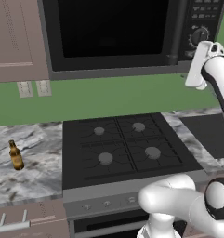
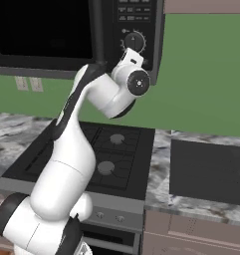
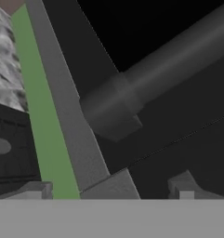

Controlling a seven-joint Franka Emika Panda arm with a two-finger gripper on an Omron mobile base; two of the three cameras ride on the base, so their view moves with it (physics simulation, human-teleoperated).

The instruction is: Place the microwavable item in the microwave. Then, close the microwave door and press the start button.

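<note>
The cup itself can't be made out in these views; with the door (image 1: 111, 32) shut against the microwave (image 1: 132, 37), my guess is it already sits inside on the turntable. Were it handled again, a small glass cup with liquid would be light, rigid, slippery and breakable, best taken around its wall, kept upright.

What matters now is the door and the panel. The door's glass is black and its frame lies flush, so closing looks done. The bar handle (image 3: 150, 88) runs across the hand view very close to the camera, its lower end just above the fingers (image 3: 181, 188). The two tips stand apart with nothing between them. The gripper (image 2: 129, 56) sits at the panel's lower corner, just beside the dial (image 2: 135, 41), near the handle's foot.

The likely remaining step is the start button, a stiff, small target that wants a short push from one fingertip.

Below lie the stove (image 1: 125, 146) and marble counter (image 1: 34, 162), where a brown bottle (image 1: 16, 155) stands upright, well apart.
</note>
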